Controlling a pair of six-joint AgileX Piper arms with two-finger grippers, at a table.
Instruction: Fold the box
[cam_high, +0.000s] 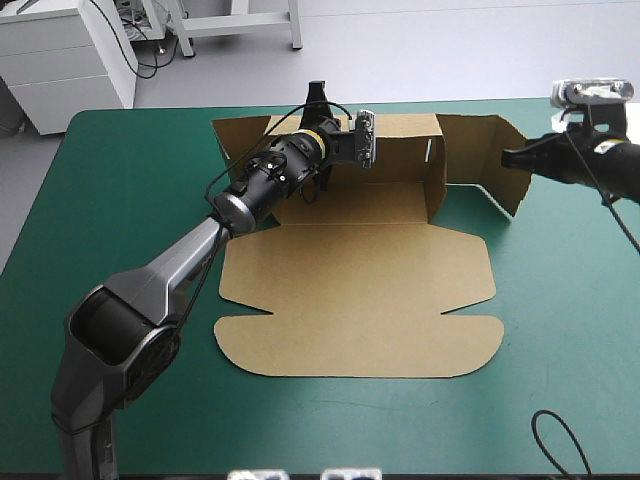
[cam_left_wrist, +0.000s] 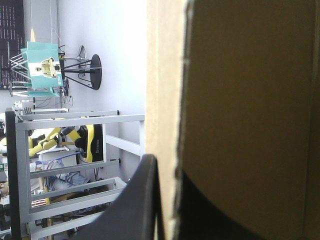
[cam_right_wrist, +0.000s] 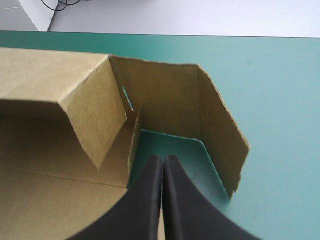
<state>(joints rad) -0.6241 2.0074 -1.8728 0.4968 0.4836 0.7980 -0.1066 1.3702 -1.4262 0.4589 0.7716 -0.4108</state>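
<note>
Teal-green cover (cam_high: 120, 200), brown board box (cam_high: 360, 290), rounded flaps (cam_high: 470, 350), left gripper (cam_left_wrist: 167, 170) pinching wall (cam_high: 400, 130)

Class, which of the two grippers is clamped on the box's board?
The left gripper: it pinches the raised rear wall of the box. The right gripper is shut on nothing, short of the side flap.

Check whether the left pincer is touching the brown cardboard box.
Touching. The left wrist view shows the left pincer clamped on a raised wall of the brown cardboard box, with its black fingers flat against both faces of the sheet.
</note>
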